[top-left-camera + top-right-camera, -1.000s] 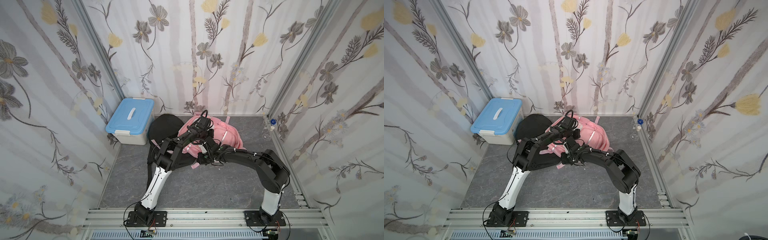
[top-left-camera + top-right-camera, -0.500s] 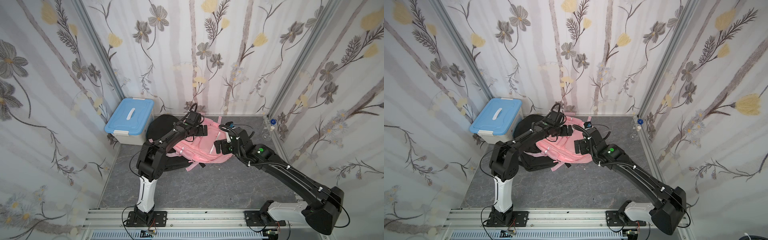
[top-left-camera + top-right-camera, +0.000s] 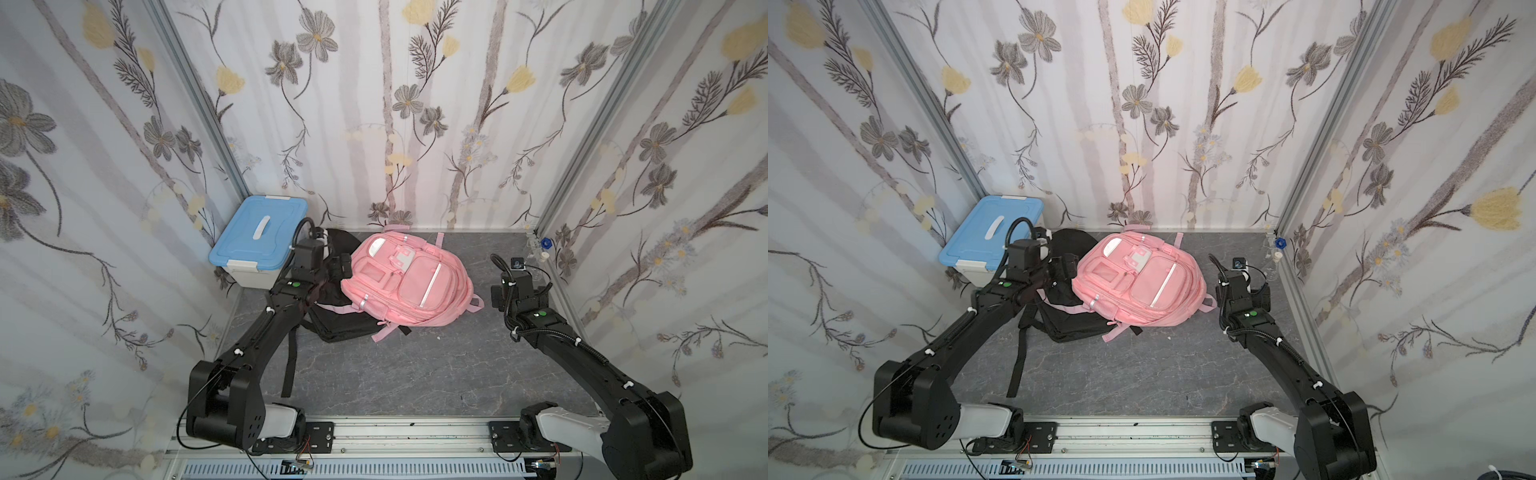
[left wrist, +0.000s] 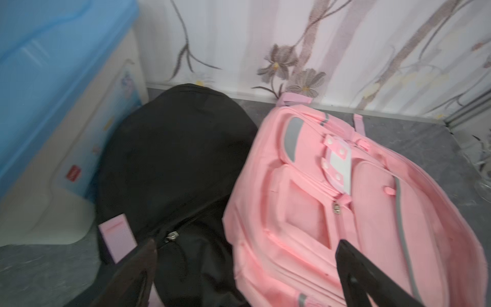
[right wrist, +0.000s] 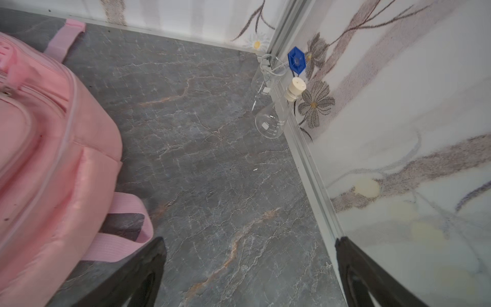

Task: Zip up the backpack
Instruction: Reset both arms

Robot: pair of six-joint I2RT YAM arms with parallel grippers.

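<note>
Pose: your left gripper [image 4: 246, 241] hovers just beside the backpack [image 3: 409, 282], right gripper [image 5: 249, 239] well clear, both splayed and empty | Backpack: lying flat, overlapping the black backpack [image 3: 336, 324] | Change: both arms have pulled off it.

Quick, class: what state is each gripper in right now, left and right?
The left gripper is open, holding nothing.
The right gripper is open, holding nothing.
</note>
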